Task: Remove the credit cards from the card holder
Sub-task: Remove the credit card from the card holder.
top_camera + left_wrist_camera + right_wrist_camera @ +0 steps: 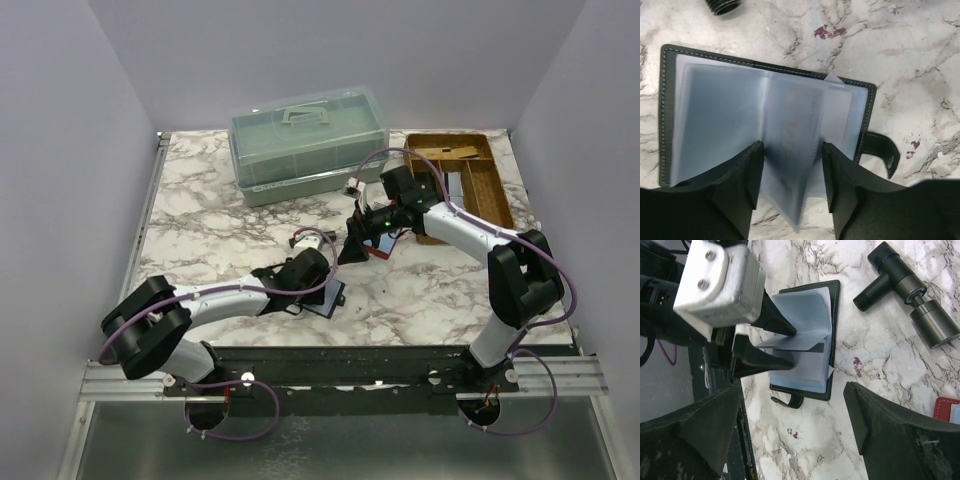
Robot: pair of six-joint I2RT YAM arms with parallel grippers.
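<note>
The card holder (667,100) is black leather with pale blue see-through sleeves. It lies open on the marble by the near edge (330,298). One sleeve leaf (790,130) stands up from it, and a pale credit card with faint lettering shows through. My left gripper (792,195) is half open, its fingers on either side of that leaf. In the right wrist view the left fingers (782,326) bracket the raised leaf (800,340), and a dark stripe (818,346) shows beneath. My right gripper (795,407) hangs wide open above the marble just beyond the holder's strap (790,401), holding nothing.
A black T-shaped metal cylinder (905,285) lies beyond the holder. A red wallet corner (947,407) sits at the right. A green lidded box (305,145) stands at the back, with a wooden tray (490,190) at the back right. The table's dark front rail (350,355) runs close by.
</note>
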